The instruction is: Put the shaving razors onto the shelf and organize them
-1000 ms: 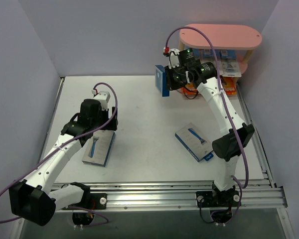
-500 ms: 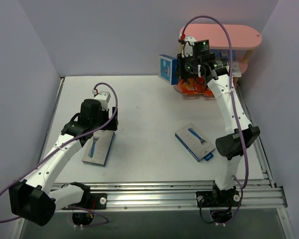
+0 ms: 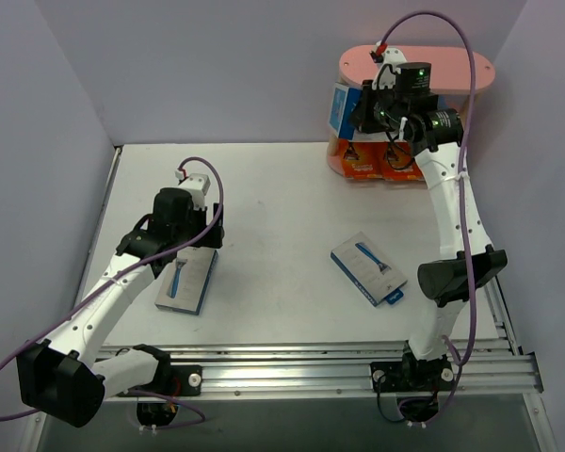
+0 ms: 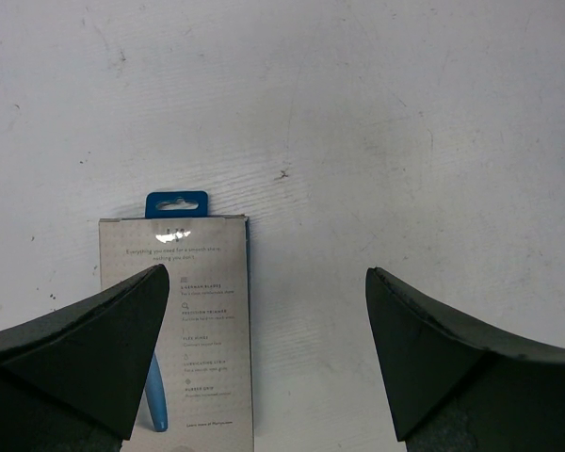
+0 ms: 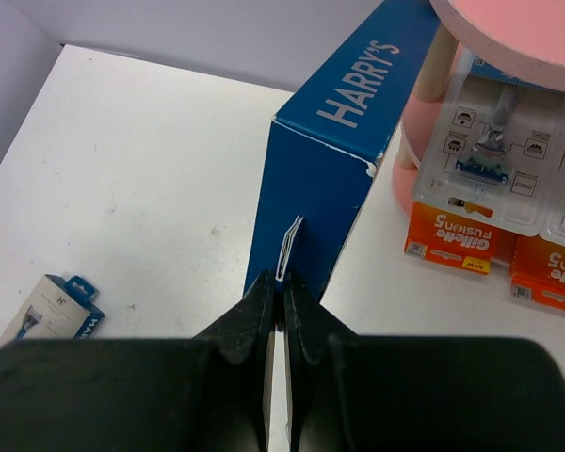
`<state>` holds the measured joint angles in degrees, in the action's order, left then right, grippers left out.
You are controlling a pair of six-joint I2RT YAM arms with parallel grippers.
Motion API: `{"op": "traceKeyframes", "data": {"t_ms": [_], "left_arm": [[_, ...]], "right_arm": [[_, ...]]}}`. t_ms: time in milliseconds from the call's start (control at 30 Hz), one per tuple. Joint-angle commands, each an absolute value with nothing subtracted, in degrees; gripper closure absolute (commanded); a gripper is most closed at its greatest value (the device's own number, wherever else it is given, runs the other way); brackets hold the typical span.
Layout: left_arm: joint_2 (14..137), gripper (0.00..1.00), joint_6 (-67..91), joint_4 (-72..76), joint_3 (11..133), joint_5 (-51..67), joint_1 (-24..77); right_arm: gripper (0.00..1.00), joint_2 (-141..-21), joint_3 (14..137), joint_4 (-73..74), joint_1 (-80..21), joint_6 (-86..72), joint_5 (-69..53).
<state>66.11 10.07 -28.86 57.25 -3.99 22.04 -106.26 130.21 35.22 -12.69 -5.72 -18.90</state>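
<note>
SURFACE: white table (image 3: 292,198) | FLAT ON IT: left razor box (image 3: 187,280), right razor box (image 3: 367,268), well apart | FAR RIGHT: pink shelf (image 3: 447,68), Gillette packs (image 3: 363,168) upright at lowest tier

We see bare table (image 3: 282,198) wide open between the left pack (image 3: 186,281) and the right pack (image 3: 367,268). At the shelf (image 3: 484,71), orange boxes (image 3: 363,168) and a raised blue box (image 3: 340,106) block the left end.

White capitals reading HARRY'S ran along the side of the tall blue cardboard box (image 5: 311,188) just left of the pink oval-boarded shelf (image 5: 523,33). Under the shelf's top board, an orange card pack (image 5: 455,235) showed "Gillette Fusion5" — upside down. The grey flat pack (image 4: 202,320), well away from the shelf, carried small print — too fine to read.
</note>
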Motion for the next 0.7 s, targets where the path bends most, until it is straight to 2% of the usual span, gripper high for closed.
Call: {"op": "traceKeyframes", "data": {"t_ms": [0,667], "left_arm": [[64.9,0.05,9.8,-28.6,60.1,-3.7,22.3],[65.3,0.05,9.8,-28.7,60.2,-3.3,22.4]], "right_arm": [[1.0,-103.1,132.7,30.9,-12.0,-4.0,-20.8],[1.0,-96.9,127.4,23.8,-10.5,-1.6,-22.1]]}}
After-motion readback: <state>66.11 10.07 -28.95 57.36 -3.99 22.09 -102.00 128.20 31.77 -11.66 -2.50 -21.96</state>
